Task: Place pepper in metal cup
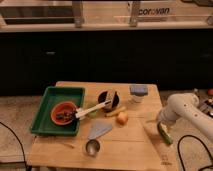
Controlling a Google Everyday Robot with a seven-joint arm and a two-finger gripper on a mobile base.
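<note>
Wooden worktop (132,147), lower centre of frame. Green tray (42,115) on left part. Dark pot (109,98) at centre, blue-lidded jar (138,93) right of it. Round yellow-orange fruit (121,118) just below pot. Grey flat piece (100,130) lower left of fruit (wedge-shaped). Metal cup (92,147) upright near front edge. Gripper (163,129) over right edge, pepper (165,135) at its tip.

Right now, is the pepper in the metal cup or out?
Out. The gripper holds the pepper at the table's right edge, apart from the metal cup near the front.
</note>
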